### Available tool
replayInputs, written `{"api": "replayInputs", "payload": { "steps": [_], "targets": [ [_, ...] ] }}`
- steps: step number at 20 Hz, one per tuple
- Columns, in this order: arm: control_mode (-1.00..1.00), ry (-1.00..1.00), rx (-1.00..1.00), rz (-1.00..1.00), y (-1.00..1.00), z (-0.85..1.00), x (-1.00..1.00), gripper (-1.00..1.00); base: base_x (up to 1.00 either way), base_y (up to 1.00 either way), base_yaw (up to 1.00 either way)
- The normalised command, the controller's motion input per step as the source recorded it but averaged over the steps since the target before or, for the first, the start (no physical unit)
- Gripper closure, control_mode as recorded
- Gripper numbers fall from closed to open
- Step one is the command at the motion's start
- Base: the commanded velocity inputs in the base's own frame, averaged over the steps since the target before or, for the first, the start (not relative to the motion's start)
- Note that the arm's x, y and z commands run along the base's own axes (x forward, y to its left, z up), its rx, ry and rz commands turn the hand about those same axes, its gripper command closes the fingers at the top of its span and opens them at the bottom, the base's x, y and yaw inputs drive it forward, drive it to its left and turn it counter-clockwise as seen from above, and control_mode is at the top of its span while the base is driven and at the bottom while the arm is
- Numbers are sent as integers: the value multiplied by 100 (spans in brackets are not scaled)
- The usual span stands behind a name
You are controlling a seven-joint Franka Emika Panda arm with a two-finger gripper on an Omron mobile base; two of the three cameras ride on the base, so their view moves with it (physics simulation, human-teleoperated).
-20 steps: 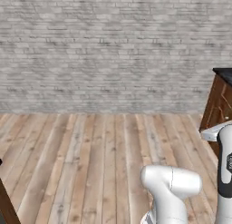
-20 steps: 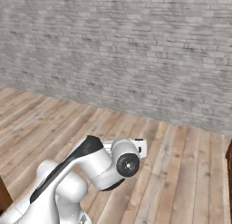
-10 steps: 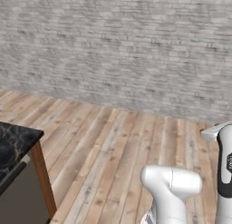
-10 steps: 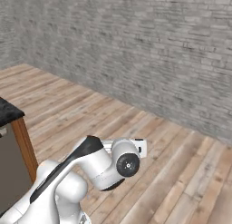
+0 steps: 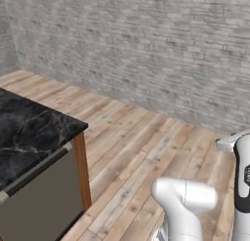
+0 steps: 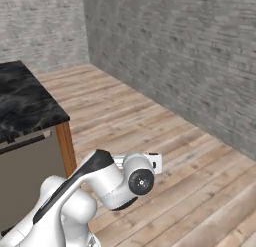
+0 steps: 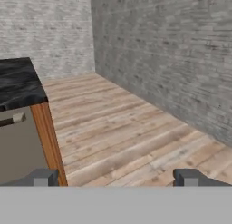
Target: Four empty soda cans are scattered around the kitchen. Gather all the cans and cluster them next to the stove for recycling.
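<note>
2 grey brick walls (image 7: 158, 60) meeting at a corner, wooden plank floor (image 5: 146, 147) stretching below, black marble counter (image 5: 29, 132) on a wood-edged cabinet (image 6: 65, 146) standing left, gripper (image 7: 115, 177) holding its 2 fingertips (image 7: 43, 177) spread wide and empty, no soda cans or stove showing.

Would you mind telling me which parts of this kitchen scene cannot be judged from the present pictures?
- Black marble counter: cut off by the left base view's left edge, so what stands farther along it is unknown.
- Grey cabinet front under it: cut by the hand view's left edge; its handle shows partly.
- Gripper: just the two tips rise in the hand view, set wide apart, nothing between them.
- Cabinet's far side: hidden by the counter itself.
</note>
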Motion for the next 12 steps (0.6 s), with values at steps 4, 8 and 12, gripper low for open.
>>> {"api": "replayInputs", "payload": {
  "steps": [4,8,12],
  "targets": [
    [100,0,0,0,0,0,0,-100,-4,0,49],
    [100,0,0,0,0,0,0,-100,-5,0,49],
    [100,0,0,0,0,0,0,-100,-4,0,47]
  ]
}}
